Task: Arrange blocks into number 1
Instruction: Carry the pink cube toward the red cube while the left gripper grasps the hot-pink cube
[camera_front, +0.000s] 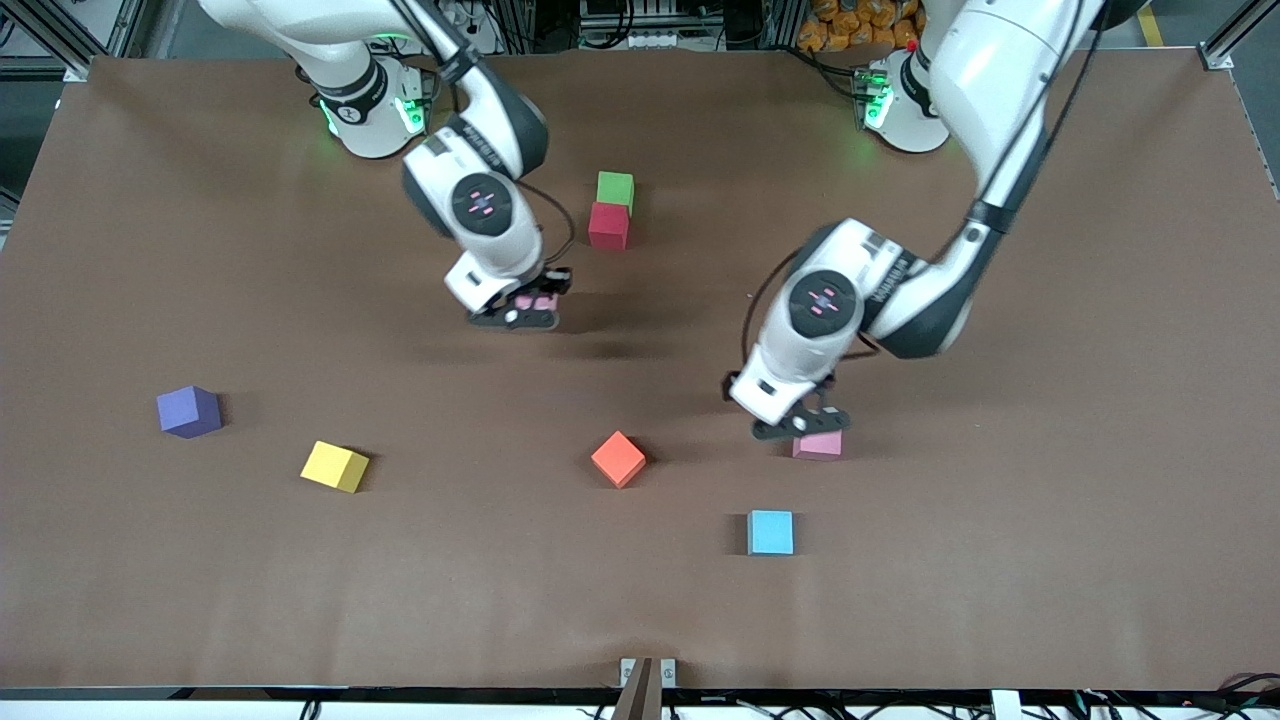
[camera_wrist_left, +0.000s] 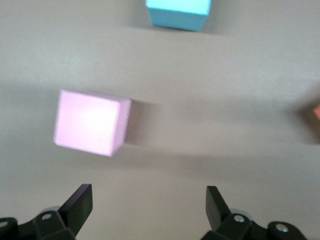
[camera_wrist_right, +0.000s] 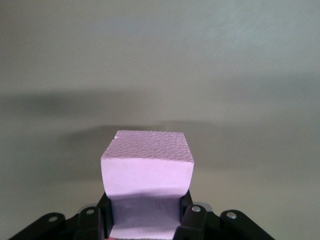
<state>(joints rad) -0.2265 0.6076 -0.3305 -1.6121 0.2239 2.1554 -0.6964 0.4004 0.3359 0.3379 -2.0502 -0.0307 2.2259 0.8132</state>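
Sweeping the tabletop (camera_front: 1050, 600) from the right arm's end: the purple block (camera_front: 189, 411) is sitting alone, then the yellow block (camera_front: 335, 466), a touch nearer the front camera. Next the right tool (camera_front: 533, 305) is hanging in the air, gripping a pink block (camera_front: 542, 302) between its fingers, over bare tabletop short of the started column. That column is the green block (camera_front: 615, 189) with the red block (camera_front: 608, 226) touching it on the nearer side. The orange block (camera_front: 618, 459) is lying well nearer the camera, the blue block (camera_front: 771, 532) nearer still. Last, the left tool (camera_front: 800, 425) is hovering, fingers spread wide and empty, just beside the second pink block (camera_front: 820, 445).

Risks, as I'm reading it: that carried cube could land skewed or nudge the red one and bend the line. The left tool looks offset from its cube, so closing now might clip a corner or push it away.

The right wrist view is showing the cube (camera_wrist_right: 146, 172) squeezed in at the sides, which the front view is hiding. The left wrist view is showing both fingers (camera_wrist_left: 80, 202) apart with the pink block (camera_wrist_left: 90, 122) outside the gap and the blue block (camera_wrist_left: 178, 12) close by.
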